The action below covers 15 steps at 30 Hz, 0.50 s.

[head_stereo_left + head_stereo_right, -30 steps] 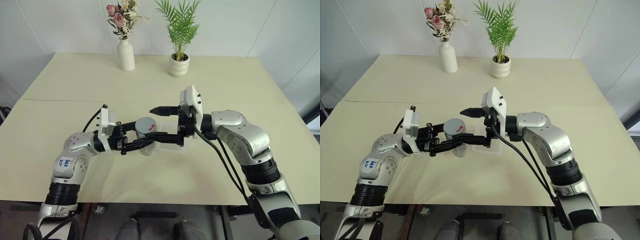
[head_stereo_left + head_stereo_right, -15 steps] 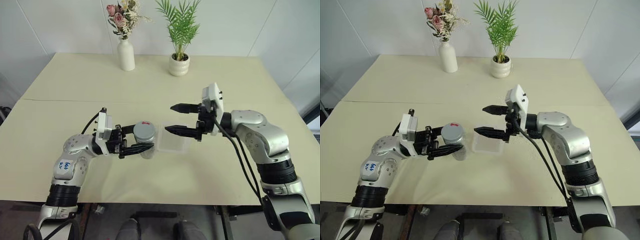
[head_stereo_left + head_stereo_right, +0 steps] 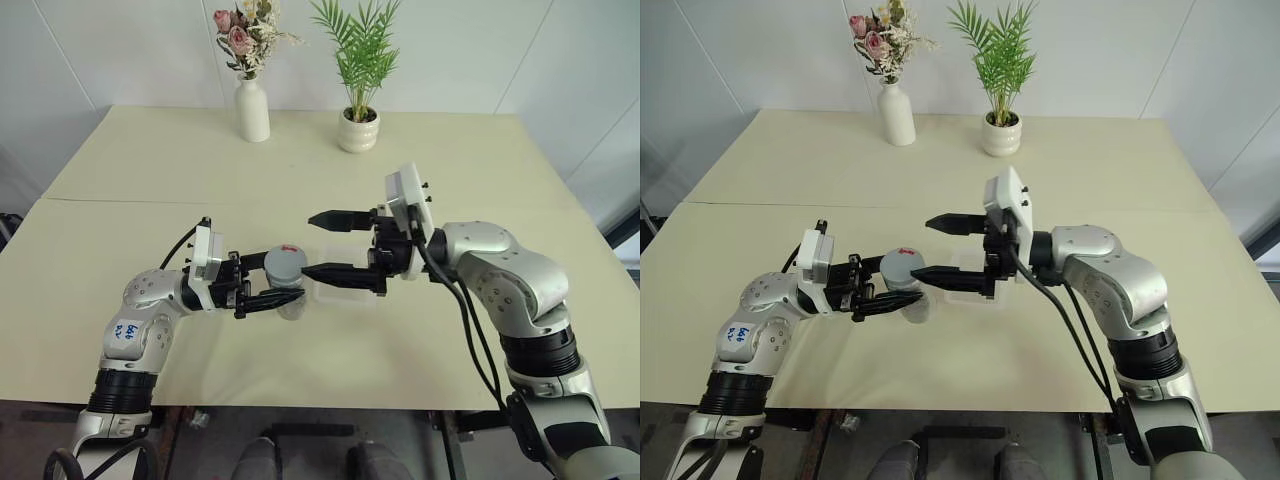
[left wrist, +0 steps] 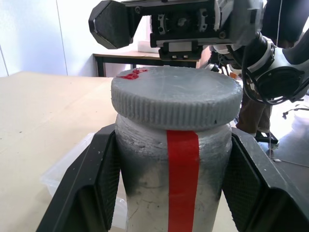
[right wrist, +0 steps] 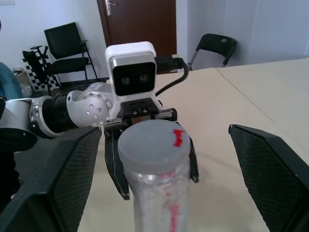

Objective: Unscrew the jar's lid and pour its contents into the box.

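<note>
The left tool (image 3: 268, 292) is clamped on the jar (image 3: 289, 293) below its lid (image 3: 285, 264), holding it upright just beside the box (image 3: 345, 290) on the tabletop (image 3: 150, 215). The right tool (image 3: 325, 245) stands wide apart, empty, fingers flanking the lid without touching. Bare tabletop lies beyond, up to the vase (image 3: 252, 108) and plant pot (image 3: 357, 130).

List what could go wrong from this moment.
1. The right gripper is open, with one finger beside the lid; closing off-centre could slip on the ribbed cap.
2. The left gripper clamps only the jar body; twisting the lid might spin the jar.
3. The box sits under the right gripper, which could nudge it.
</note>
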Each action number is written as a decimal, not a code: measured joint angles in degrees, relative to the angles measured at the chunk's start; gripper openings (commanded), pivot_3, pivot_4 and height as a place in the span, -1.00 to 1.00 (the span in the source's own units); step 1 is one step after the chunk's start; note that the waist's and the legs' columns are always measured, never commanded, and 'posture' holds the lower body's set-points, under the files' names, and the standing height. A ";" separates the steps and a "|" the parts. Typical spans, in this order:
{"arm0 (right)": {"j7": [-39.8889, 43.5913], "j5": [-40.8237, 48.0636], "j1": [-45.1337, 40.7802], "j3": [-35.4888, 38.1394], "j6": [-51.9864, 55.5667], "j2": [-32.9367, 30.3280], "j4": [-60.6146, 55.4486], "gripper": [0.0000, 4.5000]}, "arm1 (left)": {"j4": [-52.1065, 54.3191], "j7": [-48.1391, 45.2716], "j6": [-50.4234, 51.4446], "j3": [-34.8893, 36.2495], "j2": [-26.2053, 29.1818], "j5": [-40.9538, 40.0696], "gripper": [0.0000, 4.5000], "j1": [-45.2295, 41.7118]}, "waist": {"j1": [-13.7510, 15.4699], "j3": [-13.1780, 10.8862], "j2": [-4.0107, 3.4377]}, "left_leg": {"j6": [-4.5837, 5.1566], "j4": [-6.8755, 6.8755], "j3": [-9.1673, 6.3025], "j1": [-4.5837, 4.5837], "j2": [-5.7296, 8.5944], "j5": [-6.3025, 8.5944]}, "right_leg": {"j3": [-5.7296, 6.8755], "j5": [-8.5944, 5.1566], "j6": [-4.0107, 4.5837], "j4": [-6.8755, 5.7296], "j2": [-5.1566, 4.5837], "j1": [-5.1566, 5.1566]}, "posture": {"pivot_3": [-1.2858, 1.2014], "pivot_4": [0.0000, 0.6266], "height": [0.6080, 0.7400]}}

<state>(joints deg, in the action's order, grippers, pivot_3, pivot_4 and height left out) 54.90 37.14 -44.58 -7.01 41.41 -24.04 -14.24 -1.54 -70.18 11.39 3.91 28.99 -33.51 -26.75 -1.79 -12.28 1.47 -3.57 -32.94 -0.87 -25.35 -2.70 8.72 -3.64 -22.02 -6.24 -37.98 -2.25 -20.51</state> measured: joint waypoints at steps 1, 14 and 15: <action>-0.32 -0.31 -0.09 -0.80 -0.01 0.42 0.00 0.98 | 0.00 0.02 0.00 -0.01 -0.11 0.00 0.12 0.00 | 0.00 0.00 0.00 | 0.00 0.00 0.00 0.00 0.00 0.00 | 0.00 0.00 0.00 0.00 0.00 0.00 | 0.03 -0.52 1.00; -1.82 -7.92 -2.50 -6.34 -4.20 4.13 3.48 0.98 | 0.40 0.59 0.65 -0.44 -1.23 -0.01 0.12 -0.01 | -0.04 0.00 0.00 | 0.00 0.02 -0.01 0.00 -0.01 0.00 | 0.01 0.00 0.00 0.00 0.01 -0.02 | 0.03 -0.52 1.00; -1.86 -8.30 -2.55 -6.34 -4.47 4.40 3.73 0.98 | 0.51 0.60 0.66 -0.44 -1.27 -0.01 0.12 -0.01 | -0.04 0.00 0.00 | 0.00 0.02 0.00 0.00 -0.01 0.00 | 0.01 0.00 0.00 0.00 0.01 -0.02 | 0.03 -0.52 1.00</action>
<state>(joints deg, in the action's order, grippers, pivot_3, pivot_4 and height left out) 53.04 28.83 -47.13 -13.35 36.94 -19.64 -10.50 -1.03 -69.58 12.05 3.46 27.72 -33.53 -26.76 -1.83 -12.28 1.47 -3.57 -32.92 -0.87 -25.35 -2.71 8.72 -3.63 -22.02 -6.24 -37.98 -2.24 -20.53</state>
